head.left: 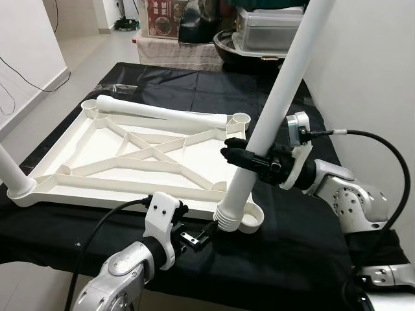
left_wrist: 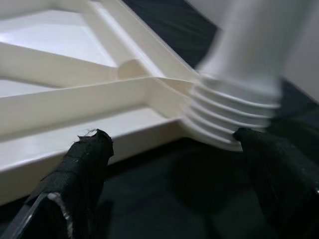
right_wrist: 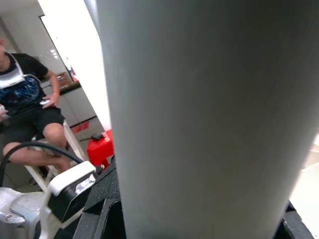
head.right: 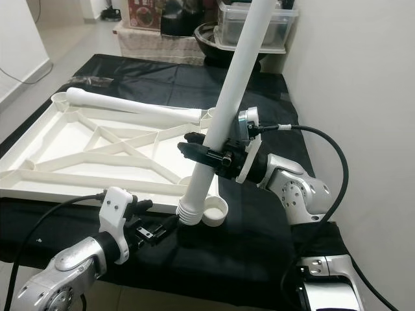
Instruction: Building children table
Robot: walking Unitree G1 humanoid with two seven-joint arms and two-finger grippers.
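Lying upside down on a black cloth (head.left: 305, 253) over a low platform is the white plastic tabletop (head.left: 104, 172), its ribbed underside facing up. One leg (head.left: 11, 170) is standing in the near-left corner socket, and a loose leg (head.left: 165, 113) is resting across the far edge. The left gripper (head.left: 209, 234) is hovering just beside the near-right corner, its fingers spread apart and holding nothing. The right gripper (head.left: 235, 152) is closed around a third table leg (head.left: 272, 110), keeping it tilted, with its ribbed lower end (head.left: 227, 219) just beside the empty corner socket (head.left: 251, 219).

The left wrist view is bringing in what the head views leave small: the threaded rings of the leg end (left_wrist: 234, 127) against the tabletop's corner wall (left_wrist: 99, 144), framed by the two black fingertips (left_wrist: 84, 159). The right wrist view is showing the leg's smooth shaft (right_wrist: 209, 114) close up, and behind it a seated person (right_wrist: 30, 109) in a dark shirt next to a red container (right_wrist: 99, 147).

Beyond the platform, a clear storage box (head.left: 269, 29) and a dark bowl (head.left: 243, 55) are sitting by the white wall (head.left: 369, 78), with pale tiled floor (head.left: 71, 65) on the left.
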